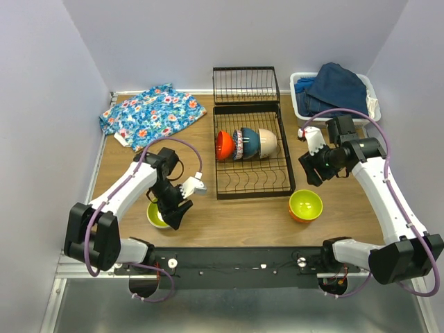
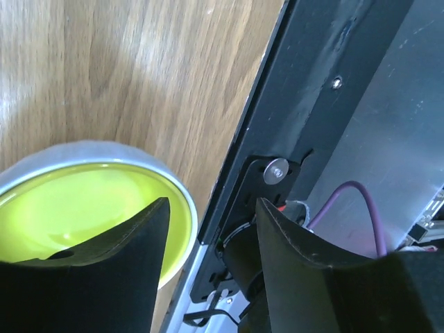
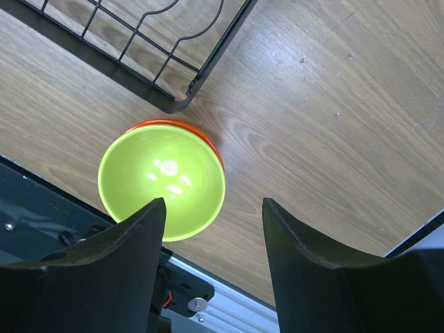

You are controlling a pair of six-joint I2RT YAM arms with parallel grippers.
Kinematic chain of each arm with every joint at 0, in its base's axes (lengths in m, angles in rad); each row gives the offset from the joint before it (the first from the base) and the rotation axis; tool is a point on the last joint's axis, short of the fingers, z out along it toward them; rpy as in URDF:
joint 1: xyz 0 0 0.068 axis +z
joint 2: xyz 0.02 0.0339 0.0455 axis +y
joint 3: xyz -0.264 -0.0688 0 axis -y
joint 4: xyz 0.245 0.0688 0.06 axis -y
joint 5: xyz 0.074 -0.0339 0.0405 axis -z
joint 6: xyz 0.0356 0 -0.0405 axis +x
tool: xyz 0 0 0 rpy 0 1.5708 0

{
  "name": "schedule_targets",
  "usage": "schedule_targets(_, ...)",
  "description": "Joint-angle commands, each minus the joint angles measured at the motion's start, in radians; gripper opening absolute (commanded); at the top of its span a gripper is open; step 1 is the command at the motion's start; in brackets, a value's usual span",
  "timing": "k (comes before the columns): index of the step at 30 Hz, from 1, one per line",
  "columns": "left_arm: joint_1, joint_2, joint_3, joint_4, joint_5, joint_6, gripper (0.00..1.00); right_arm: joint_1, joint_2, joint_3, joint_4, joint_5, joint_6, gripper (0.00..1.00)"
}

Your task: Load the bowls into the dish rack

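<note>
Left gripper (image 2: 211, 208), jaws wide, is straddling the rim of the yellow-green bowl (image 2: 83, 201) by the near table edge. Right gripper (image 3: 214, 202), also wide, is hovering over the orange, lime-lined bowl (image 3: 163, 184). Both are appearing rigid, glossy, probably breakable: rim grip advised. Beyond, the dish rack (image 1: 254, 183) is holding four bowls (image 1: 250, 141) on edge; the white bin (image 1: 300, 104), blue clothes (image 1: 338, 87).

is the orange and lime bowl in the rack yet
No, the orange-and-lime bowl sits on the table beside the dish rack.
</note>
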Motion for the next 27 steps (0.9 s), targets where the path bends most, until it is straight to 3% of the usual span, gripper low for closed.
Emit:
schedule_targets(1,-0.008,-0.011,0.012,0.013,0.001,-0.055,0.65,0.002,-0.012,-0.011,0.012,-0.009,-0.011,0.66)
schedule_targets(5,-0.008,0.009,-0.034,0.1,-0.072,-0.098,0.7,0.002,-0.015,-0.017,0.014,-0.007,-0.011,0.66)
schedule_targets(9,-0.028,0.067,-0.029,0.105,-0.079,-0.074,0.68,0.004,-0.021,-0.025,0.014,-0.003,-0.01,0.66)
schedule_targets(14,-0.098,0.136,0.0,0.017,0.006,-0.066,0.5,0.004,-0.031,-0.037,0.012,0.002,-0.008,0.66)
schedule_targets(22,-0.106,0.087,0.051,-0.088,0.075,-0.023,0.44,0.004,-0.04,-0.048,0.023,0.008,-0.008,0.66)
schedule_targets(27,-0.106,0.09,0.068,-0.095,0.078,-0.02,0.31,0.002,-0.043,-0.05,0.026,0.008,-0.008,0.66)
